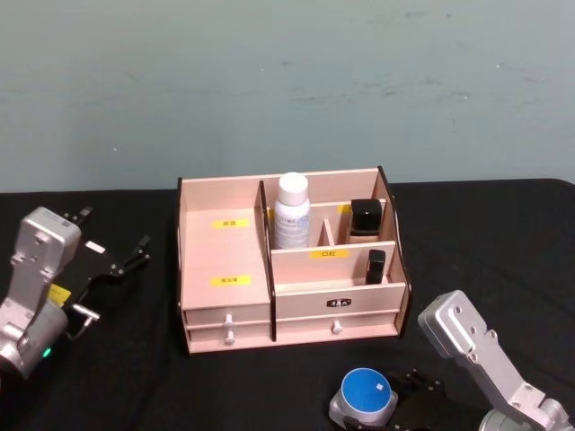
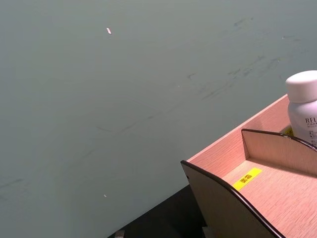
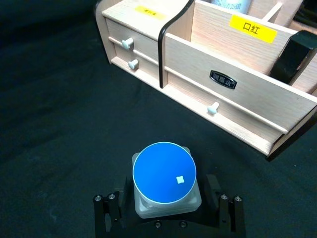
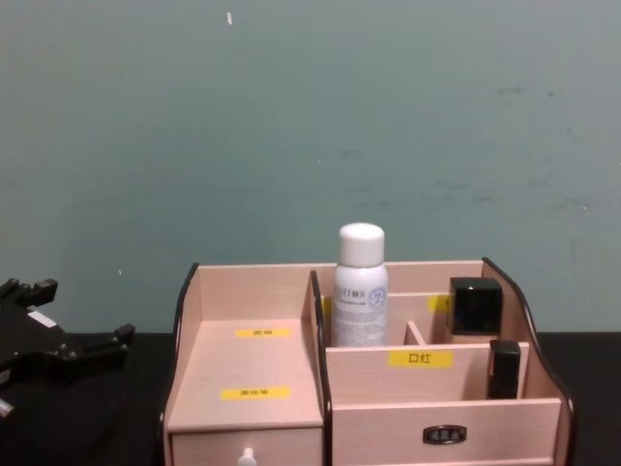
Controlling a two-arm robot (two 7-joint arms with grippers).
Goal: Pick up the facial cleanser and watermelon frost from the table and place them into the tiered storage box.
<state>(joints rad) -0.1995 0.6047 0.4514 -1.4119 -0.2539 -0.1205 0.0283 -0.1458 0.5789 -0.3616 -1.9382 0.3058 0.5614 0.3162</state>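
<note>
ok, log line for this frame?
left tool: open, parked left of box | right tool: open around blue-lid jar on table before box | white bottle: upright in box

White bottle (image 1: 292, 211) stands in tiered storage box (image 1: 225, 253); blue-lidded jar (image 1: 366, 393) sits before it.

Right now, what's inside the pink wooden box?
In the tiered storage box stand a white bottle, a black cube-shaped thing at the back and a small black stick in front. All three drawers are shut, so their insides are hidden.
</note>
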